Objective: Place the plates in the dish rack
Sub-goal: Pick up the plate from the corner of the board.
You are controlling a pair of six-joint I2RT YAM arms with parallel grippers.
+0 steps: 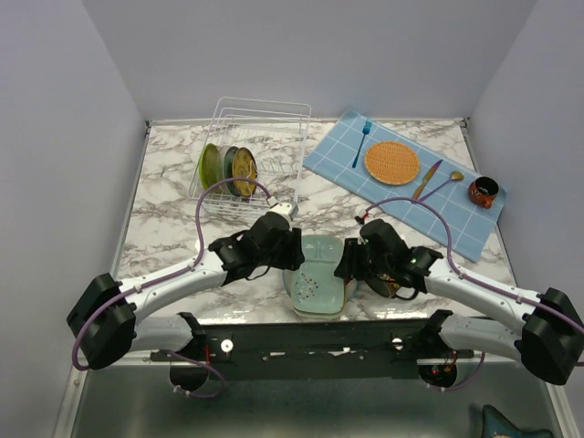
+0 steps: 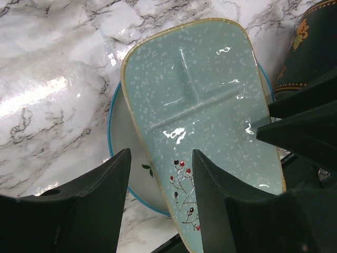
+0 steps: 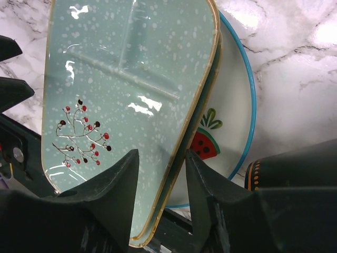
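Mint plate (image 1: 315, 272), rounded-square, speckled and painted with a red-berry twig at one end, lies at the near edge of the marble table (image 1: 164, 214), between the two arms. It rests on a white plate (image 3: 234, 105) that has a blue rim and a watermelon slice. The left gripper (image 2: 160, 158) is at the mint plate's left side. Its fingers stand well apart and the rim runs through the gap: one finger is over the mint surface, the other over the white plate, and they do not look closed on anything. The right gripper (image 3: 161, 154) is at the opposite side with a narrower gap. The mint rim passes through that gap, close against one finger, and I cannot tell whether the pads press it. A black mug (image 3: 295, 168) with orange dots stands just beside the white plate, under the right arm. The rack (image 1: 274, 119) sits at the far left of the table, well apart from the mint plate. It holds three plates upright, side by side: a green plate (image 1: 209, 166), a teal plate (image 1: 228, 162) and a brown plate (image 1: 245, 172). To the rack's right lies a blue cloth (image 1: 456, 224) bearing an orange mat (image 1: 391, 162) and a fork (image 1: 361, 144).
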